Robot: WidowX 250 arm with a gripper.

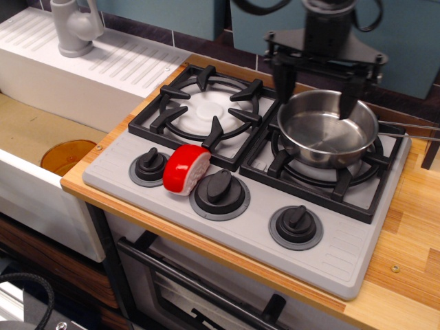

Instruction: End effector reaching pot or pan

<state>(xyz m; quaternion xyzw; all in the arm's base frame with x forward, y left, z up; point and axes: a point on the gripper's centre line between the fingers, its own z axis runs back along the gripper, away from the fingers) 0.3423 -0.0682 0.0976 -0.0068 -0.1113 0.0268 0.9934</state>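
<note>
Above the back of the right-hand burner, the end effector (316,88) hangs with its wide black bar level and its two thin fingers (281,84) pointing straight down. The jaws stand wide apart, nearly the full span of the bar. Nothing is held between them. The left finger comes down just outside the far-left rim of the pan (328,128), and the right finger drops to the far rim or just inside it; whether either tip actually touches the metal cannot be told from this view. Black cables (364,15) loop away from the top of the arm.

The pan sits on the right grate (320,180) of the grey toy stove (344,251), upright, its shiny bowl open to the top. Its thin metal handle (409,128) runs out to the right, slightly toward the front, past the stove's edge, so the pan's long axis lies roughly left to right across the counter.

On the left grate (206,103) nothing sits over the white burner disc. A red and white object (186,169) rests at the front of the stove, between the left knob (149,165) and the middle knob (219,190), touching the latter's base. A third knob (295,223) stands further right. The stove lies on a wooden counter (405,275), with a white sink (41,124) and grey tap (74,27) off to the left.
</note>
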